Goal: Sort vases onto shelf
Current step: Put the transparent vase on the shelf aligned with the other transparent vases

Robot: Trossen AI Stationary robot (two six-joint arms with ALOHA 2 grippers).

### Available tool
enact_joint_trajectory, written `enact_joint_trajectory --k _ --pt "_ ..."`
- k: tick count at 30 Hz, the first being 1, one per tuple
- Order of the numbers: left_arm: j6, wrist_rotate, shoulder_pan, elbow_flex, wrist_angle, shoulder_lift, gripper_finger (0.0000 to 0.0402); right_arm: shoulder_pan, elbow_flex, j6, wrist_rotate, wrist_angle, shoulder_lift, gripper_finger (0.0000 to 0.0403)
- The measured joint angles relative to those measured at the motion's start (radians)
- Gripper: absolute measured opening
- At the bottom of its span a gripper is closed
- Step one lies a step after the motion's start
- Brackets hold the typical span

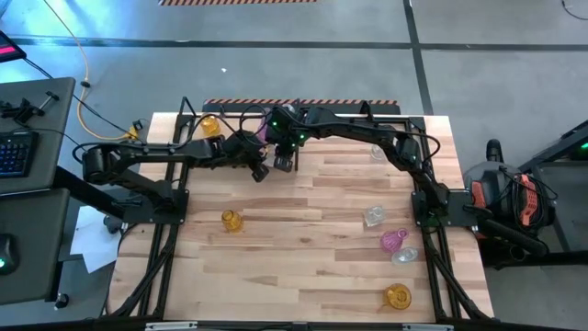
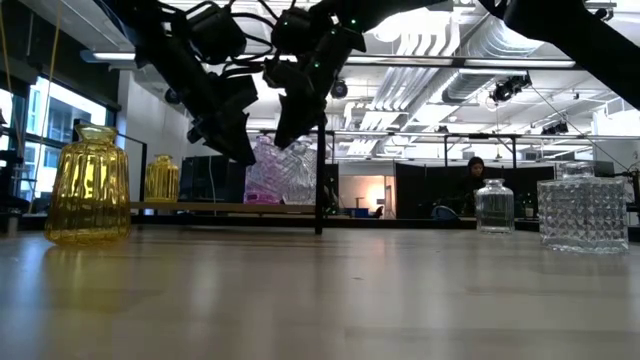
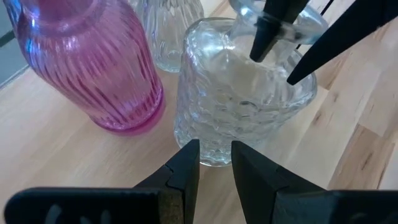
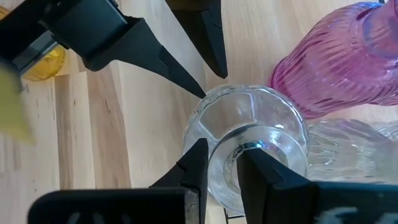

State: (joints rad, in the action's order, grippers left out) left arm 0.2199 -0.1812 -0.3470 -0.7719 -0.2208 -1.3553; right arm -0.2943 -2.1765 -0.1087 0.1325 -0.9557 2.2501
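Note:
A clear dimpled glass vase (image 3: pixel 236 106) stands base-down on the shelf's pale board (image 3: pixel 56 137). A ribbed pink vase (image 3: pixel 93 62) stands beside it and another clear vase (image 3: pixel 168 31) behind it. My right gripper (image 4: pixel 221 152) comes down on the vase's mouth and is shut on it. My left gripper (image 3: pixel 214 149) is open with a narrow gap. Its tips are right at the foot of the same vase; whether they touch it I cannot tell. In the high view both grippers, left (image 1: pixel 258 171) and right (image 1: pixel 285 164), meet at the shelf's middle. My right gripper holds the clear vase by the rim of its mouth (image 4: pixel 217 140). One finger (image 3: pixel 264 31) is inside the neck and the other (image 3: pixel 317 56) outside, coming from above and slanting down. The vase stands upright with its base on the board.
An amber vase (image 1: pixel 209 124) also stands on the shelf. On the tabletop stand an amber vase (image 1: pixel 231 221), a clear one (image 1: pixel 374 216), a pink one (image 1: pixel 395 241) and an amber one (image 1: pixel 397 296) near the right front corner.

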Motion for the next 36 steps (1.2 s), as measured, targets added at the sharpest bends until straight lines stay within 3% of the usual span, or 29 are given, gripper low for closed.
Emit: enact_joint_trajectory --k 13,25,36 --pt "-0.013 -0.007 -0.004 0.000 0.041 -0.043 0.0087 -0.002 0.000 -0.005 0.000 -0.012 0.002 0.0045" --pt "-0.012 -0.012 -0.007 0.000 0.037 -0.043 0.0087 -0.001 0.000 0.004 0.012 0.020 0.002 0.0087" --pt "0.004 -0.003 -0.007 0.000 0.034 -0.044 0.0087 -0.001 -0.004 0.015 0.030 0.012 0.002 0.0095"
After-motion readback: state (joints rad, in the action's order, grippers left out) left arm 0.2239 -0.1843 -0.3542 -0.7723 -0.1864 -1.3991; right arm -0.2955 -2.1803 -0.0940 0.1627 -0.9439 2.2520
